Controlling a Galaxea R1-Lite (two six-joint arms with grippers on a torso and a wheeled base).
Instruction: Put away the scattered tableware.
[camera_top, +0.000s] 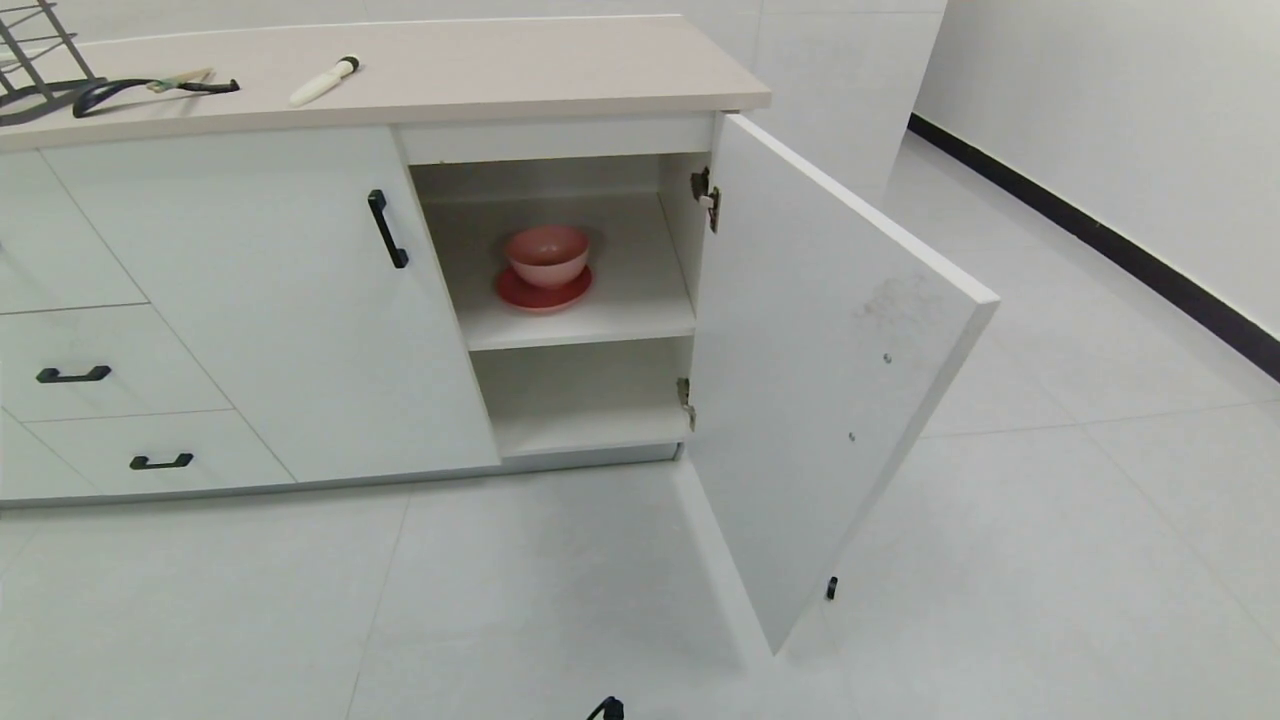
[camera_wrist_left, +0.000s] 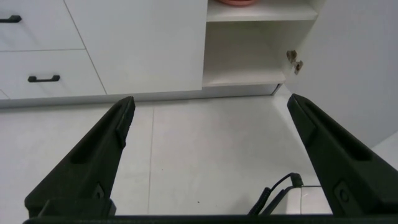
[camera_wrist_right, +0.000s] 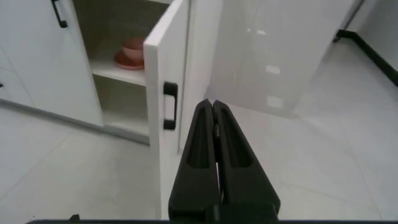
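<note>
Grippers nearest, both low over the floor (camera_top: 560, 600) in front of the cabinet (camera_top: 250, 300).

- Left gripper (camera_wrist_left: 210, 102): fingers spread wide apart, facing the cabinet's base and its lower shelf (camera_wrist_left: 242, 74).
- Right gripper (camera_wrist_right: 213, 106): fingers pressed together, tips meeting. It points toward the free edge of the cabinet's open door (camera_top: 820, 380), beside the black door handle (camera_wrist_right: 169, 106). Whether it touches the door cannot be told.

Open door: hinged on the cabinet's right side and swung well out over the floor, inner face toward the head camera.

Inside the cabinet:
- Upper shelf (camera_top: 620, 300) carries the tableware.
- Pink bowl (camera_top: 547, 255) sits upright on a red plate (camera_top: 543, 291), which rests flat on the shelf.
- The plate's rim shows all round under the bowl.
- The pair sits left of the shelf's middle, apart from the cabinet's walls.

Cabinet front, left of the opening:
- Closed door (camera_top: 250, 300) with an upright black handle (camera_top: 387, 228) along the edge next to the opening.
- Farther left, drawers (camera_top: 100, 360) with black pulls.

Cabinet top, farthest off:
- On the countertop (camera_top: 500, 60), a white utensil (camera_top: 325, 80) lies flat above the closed door.
- Left of it lies a dark long-handled utensil (camera_top: 150, 88).
- A wire rack (camera_top: 35, 60) stands at the counter's far left end.
</note>
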